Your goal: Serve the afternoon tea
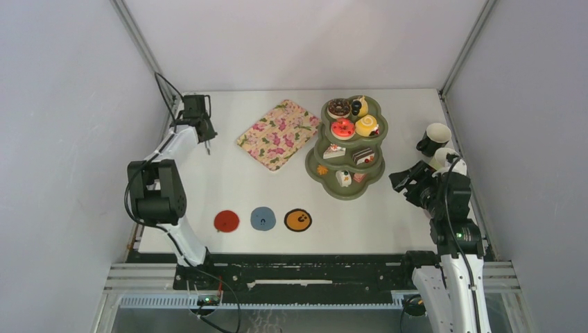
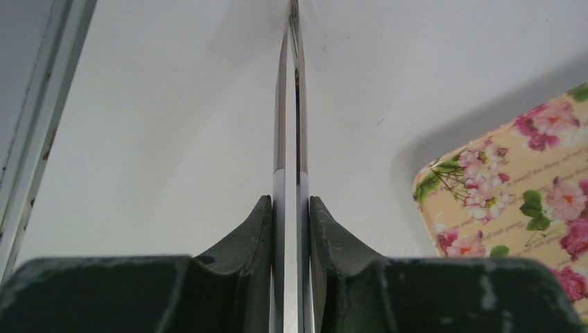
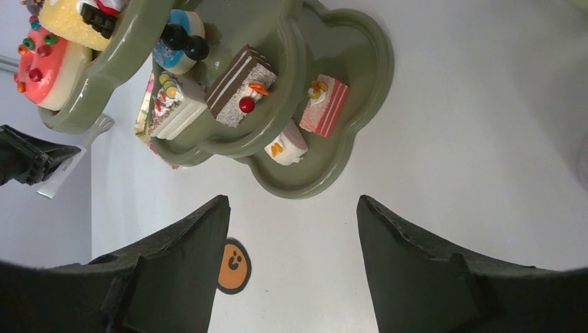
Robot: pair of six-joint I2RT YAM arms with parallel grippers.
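Left gripper (image 2: 290, 201): jaws nearly together, pinched on a thin metal utensil (image 2: 291, 104) whose two flat blades run straight out ahead (tongs, probably; the tip is out of frame). It hangs over bare table (image 2: 159, 118) at the far left, near the corner of the pink floral tray (image 2: 513, 194). Right gripper (image 3: 292, 202): jaws wide apart, nothing between them, high on the right side and pointed at the olive-green stand (image 3: 347, 90), near it but not touching. The toy treats (image 1: 366, 125) all sit on the stand: donuts (image 1: 342, 128) on top, cake slices (image 3: 239, 80) on the middle tier, smaller pieces (image 3: 324, 104) on the bottom. Mugs (image 1: 437, 137) stand at the right edge, just beyond the right gripper; two are visible. Judgement: the treats look small, light, rigid and smooth, so likely to skid or tip. Take the slices across their flat sides, low down. The stand looks glazed, heavy and chip-prone, so leave it in place. Mugs are stiff; pinch the wall at the rim.
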